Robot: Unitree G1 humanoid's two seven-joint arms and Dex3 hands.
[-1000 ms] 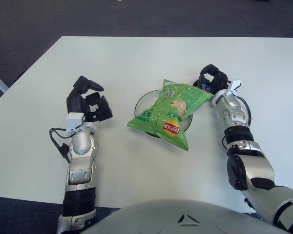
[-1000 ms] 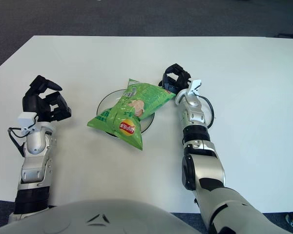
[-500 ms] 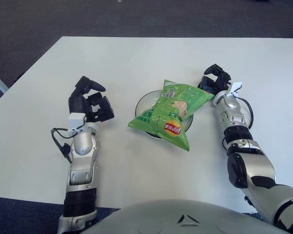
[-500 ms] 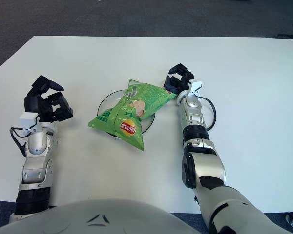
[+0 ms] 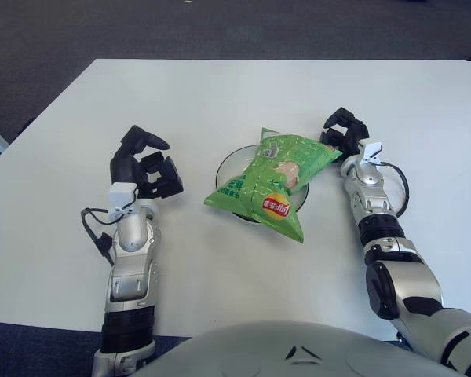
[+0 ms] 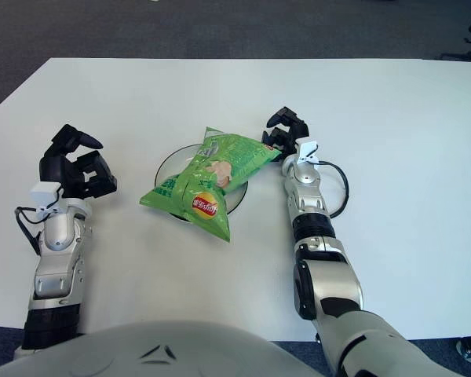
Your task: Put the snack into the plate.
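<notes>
Right robot hand (image 5: 341, 132) curled beside the green snack bag's (image 5: 272, 179) corner, grip unclear, bag lying across the plate (image 5: 228, 164), left robot hand (image 5: 144, 163) idle on the tabletop (image 5: 220, 94), fingers loosely curled, holding nothing

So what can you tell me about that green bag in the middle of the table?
The snack bag is a glossy green crisp packet, puffed with air, with a red and yellow logo near its lower end and a pale picture on its front. It lies aslant across the plate, a dark-rimmed dish on the white table, with its lower corner hanging past the rim toward the robot. The right hand is at its upper right corner; whether the fingers pinch it cannot be told. The left hand is off to the left, well apart.
</notes>
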